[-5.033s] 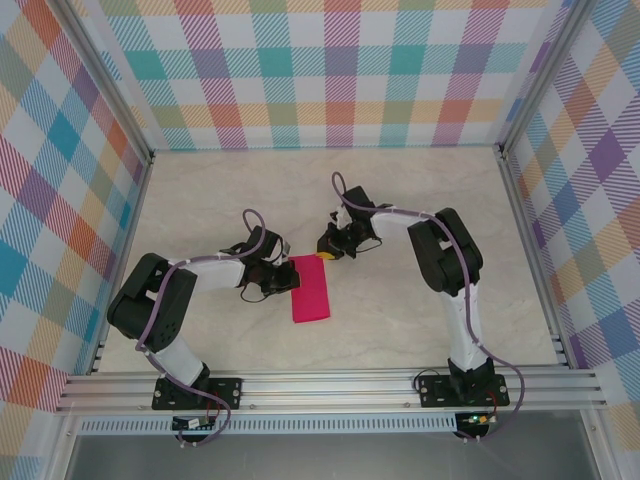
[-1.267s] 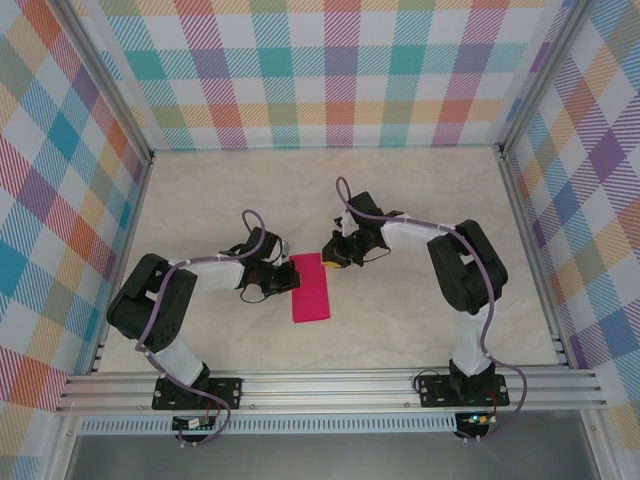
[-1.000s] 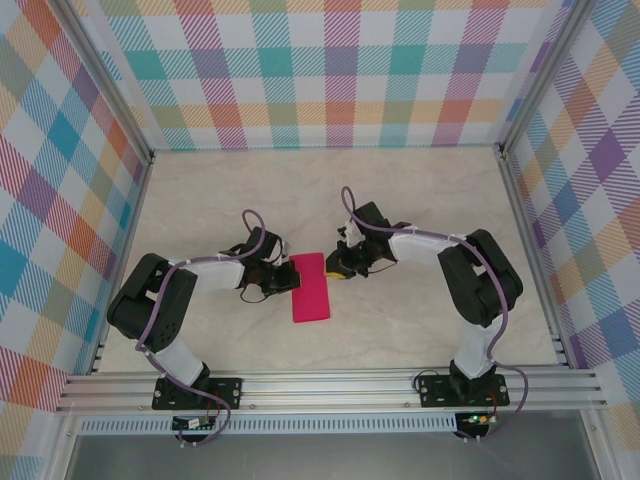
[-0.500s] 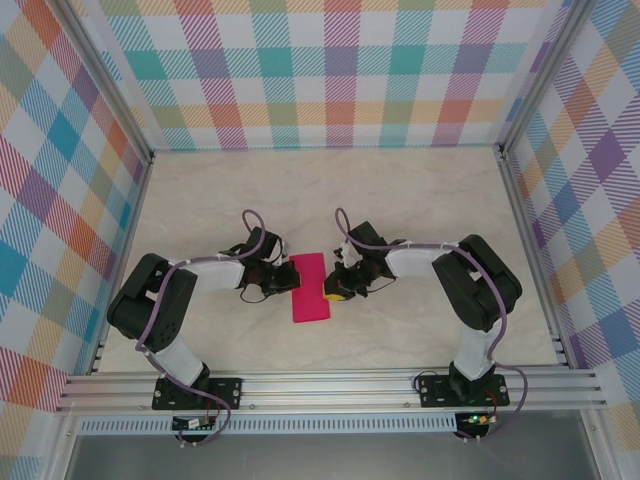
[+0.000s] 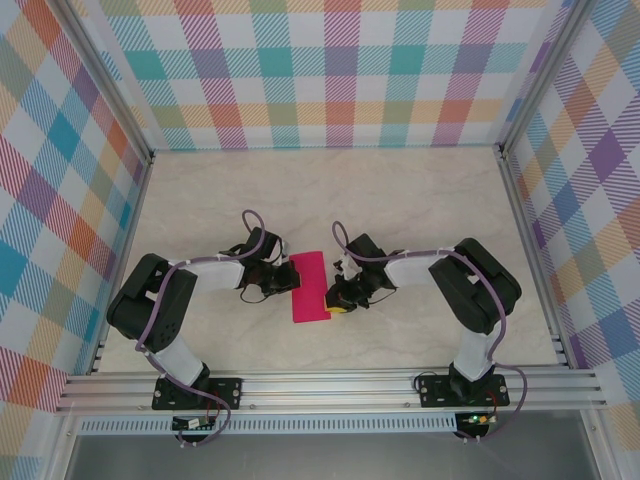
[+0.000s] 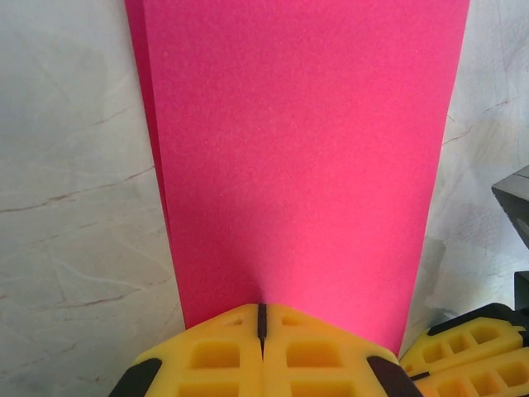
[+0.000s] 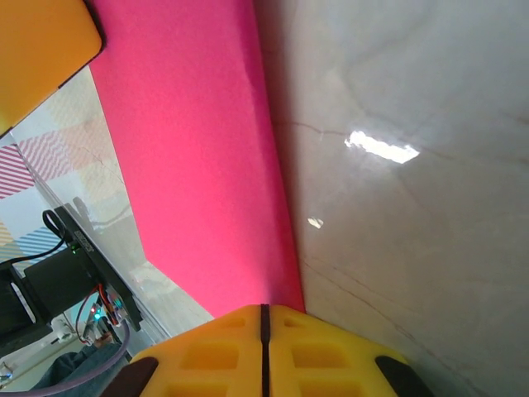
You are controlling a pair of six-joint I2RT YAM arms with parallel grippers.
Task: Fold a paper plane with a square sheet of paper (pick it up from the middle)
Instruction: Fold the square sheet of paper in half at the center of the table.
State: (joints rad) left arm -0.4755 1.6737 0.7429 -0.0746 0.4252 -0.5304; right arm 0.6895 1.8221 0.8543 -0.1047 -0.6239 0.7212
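One folded square sheet of paper (image 5: 311,287) is lying at frame centre. My left gripper (image 5: 289,281) and right gripper (image 5: 334,302), two in all, are resting clenched at its opposite long edges.

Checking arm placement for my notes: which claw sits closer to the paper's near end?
The right claw, shut at the pink paper's right edge close to its near corner; the left claw is shut about midway along the left edge.

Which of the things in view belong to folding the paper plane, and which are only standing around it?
Belong to the job: the pink sheet of paper, folded to a narrow rectangle; the left tool and the right tool, both shut, at its long edges.
Only surroundings: the table, the plaid walls, the metal rail.
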